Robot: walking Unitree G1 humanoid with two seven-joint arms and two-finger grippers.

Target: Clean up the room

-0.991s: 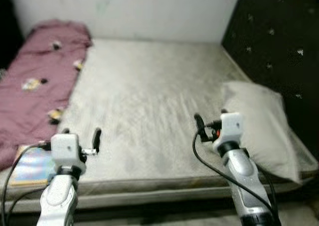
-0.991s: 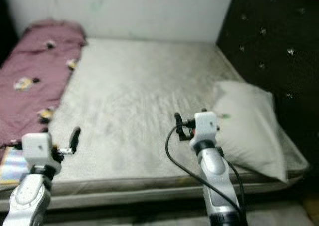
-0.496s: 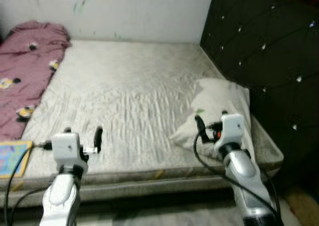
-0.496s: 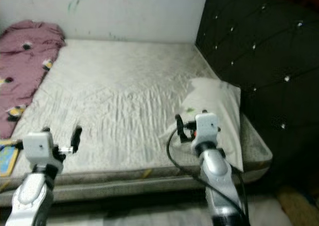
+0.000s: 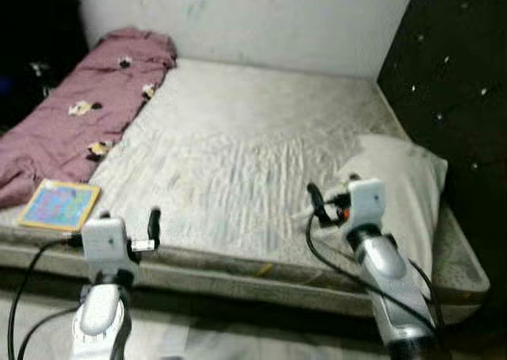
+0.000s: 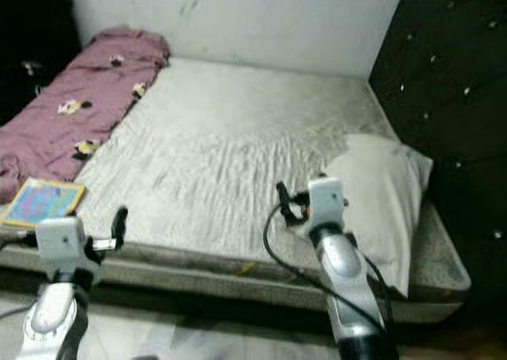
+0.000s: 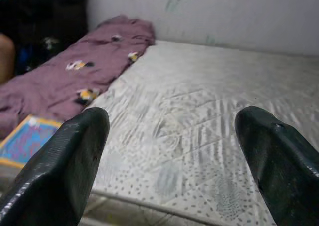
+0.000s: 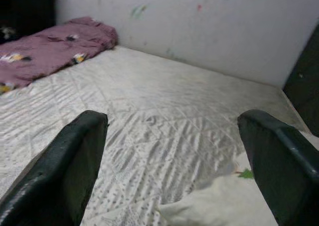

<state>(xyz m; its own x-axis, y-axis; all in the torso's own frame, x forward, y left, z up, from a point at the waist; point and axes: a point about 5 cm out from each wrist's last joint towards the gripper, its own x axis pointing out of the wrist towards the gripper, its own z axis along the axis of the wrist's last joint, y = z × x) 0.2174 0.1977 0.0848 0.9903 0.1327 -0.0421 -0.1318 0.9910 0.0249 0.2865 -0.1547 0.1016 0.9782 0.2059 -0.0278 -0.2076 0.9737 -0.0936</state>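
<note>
Bed: a wide mattress in a pale grey quilted cover (image 5: 238,162) stands against a white wall (image 5: 261,19), its near edge facing the robot.
Headboard: a black tufted headboard (image 5: 451,82) with small shiny buttons rises at the bed's right end.
Blanket: a crumpled mauve blanket with small cartoon prints (image 5: 79,130) lies along the left side of the mattress, reaching from the wall toward the near edge.
Book: a flat square book with a colourful blue and yellow cover (image 5: 59,204) lies on the near left corner of the mattress, just beside the blanket's near end.
Pillow: a pale cream pillow (image 5: 404,185) lies on the right side of the mattress, close to the headboard; a small green mark shows on it in the right wrist view.
Left gripper: the left gripper (image 7: 169,161) is held in the air before the near edge of the bed, near the book, its two black fingers (image 7: 65,161) spread wide with nothing between them.
Right gripper: the right gripper (image 8: 174,161) is held above the near right part of the mattress, just beside the pillow, fingers (image 8: 65,166) likewise spread apart and empty.
Floor: a light floor (image 5: 198,340) shows below the bed frame.
</note>
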